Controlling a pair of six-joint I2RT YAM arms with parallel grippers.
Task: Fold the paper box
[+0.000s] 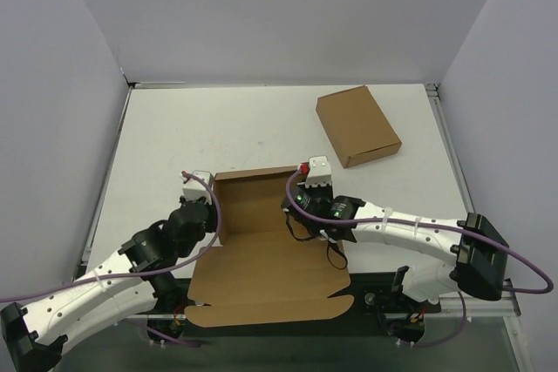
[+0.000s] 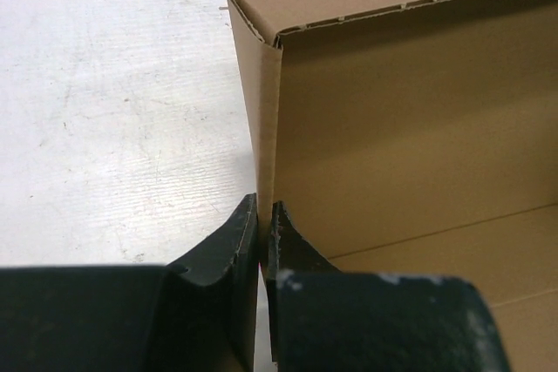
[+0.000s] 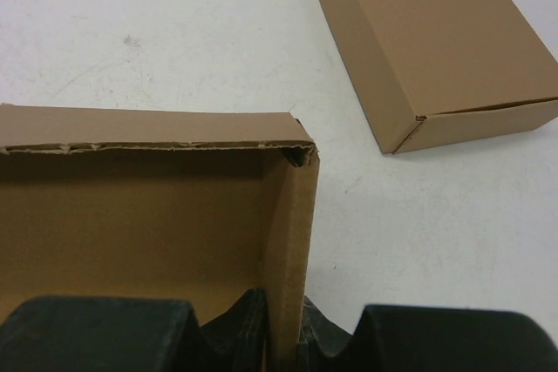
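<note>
On either side of the paper box (image 1: 261, 259), the two arms are stretched forward from the near edge of the desk (image 1: 218, 128), each bent at the elbow and angled inward. The left hand (image 1: 209, 191) is set against the box's left upright wall and the right hand (image 1: 303, 182) against its right upright wall, both near the rear corners. The box is placed at the near middle of the desk, with its back wall and two side walls raised, its floor panel flat, and a wide tabbed flap laid out toward the arm bases as far as the desk's near edge. The desk top is white and lightly scuffed, and it is enclosed by plain grey walls (image 1: 288, 15) on three sides. A closed brown carton (image 1: 357, 125) is lying at the far right, well apart from the box. In the left wrist view the left hand (image 2: 264, 219) is narrowed almost to nothing, the left wall's edge pinched between its dark fingers (image 2: 222, 254). In the right wrist view the right hand (image 3: 283, 311) is likewise clamped, with the right wall held between its fingers (image 3: 240, 324).
</note>
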